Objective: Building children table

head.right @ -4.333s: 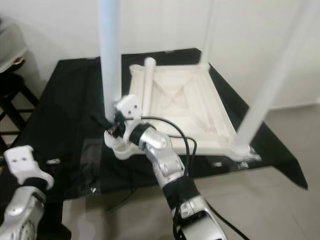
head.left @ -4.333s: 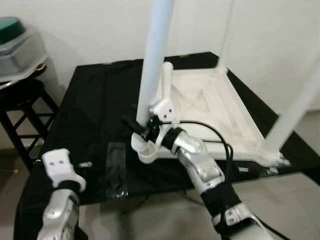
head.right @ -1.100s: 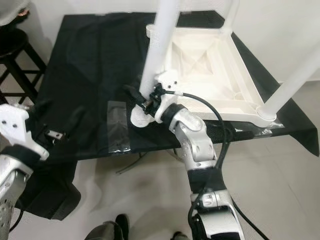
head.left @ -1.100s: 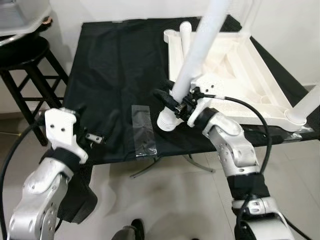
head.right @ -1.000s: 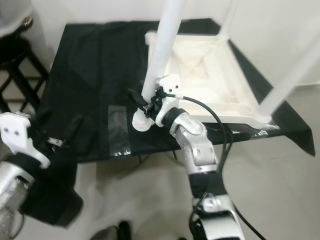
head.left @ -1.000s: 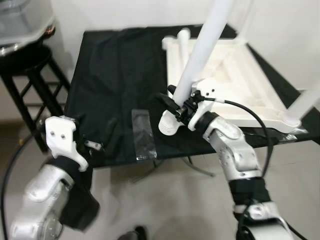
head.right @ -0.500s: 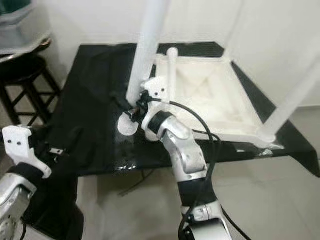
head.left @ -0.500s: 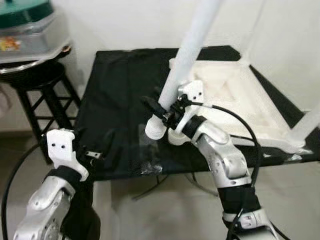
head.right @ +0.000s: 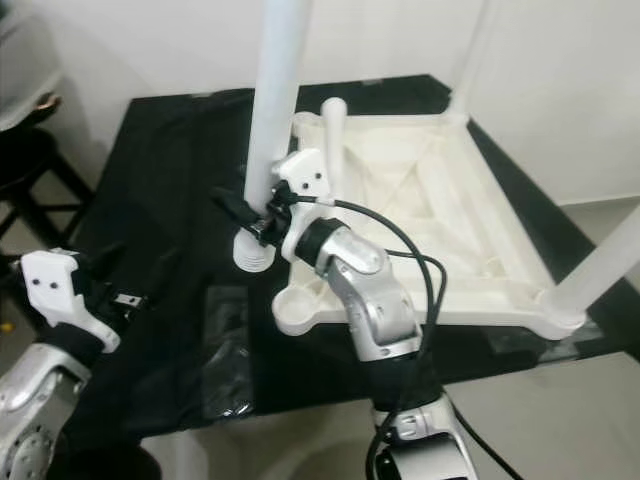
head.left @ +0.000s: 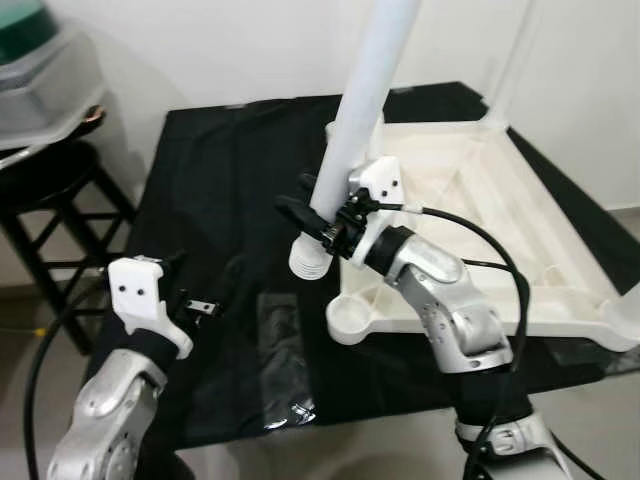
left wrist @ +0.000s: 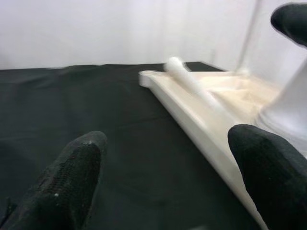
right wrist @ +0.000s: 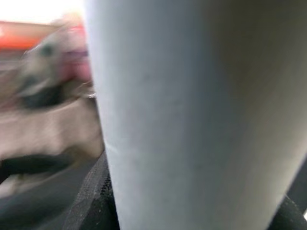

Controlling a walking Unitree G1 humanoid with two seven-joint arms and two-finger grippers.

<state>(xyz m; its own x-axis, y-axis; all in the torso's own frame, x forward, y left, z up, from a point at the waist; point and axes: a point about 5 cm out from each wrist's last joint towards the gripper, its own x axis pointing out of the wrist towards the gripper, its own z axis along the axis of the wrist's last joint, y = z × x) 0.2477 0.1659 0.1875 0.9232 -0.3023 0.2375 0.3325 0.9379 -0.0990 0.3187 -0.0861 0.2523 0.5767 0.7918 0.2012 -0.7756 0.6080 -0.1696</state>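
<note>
Black-draped counter [head.left: 220, 180] against a white wall, carrying the upturned white tabletop [head.left: 470, 215]. Right end effector [head.left: 322, 226] clamped on the white table leg [head.left: 352, 120], threaded end hanging just left of the empty corner socket [head.left: 349, 318]. Best brought over that socket, held upright, then lowered squarely. Left end effector [left wrist: 165, 184] low, fingers spread, holding nothing. Leg top cut off above; right wrist view blurred.
</note>
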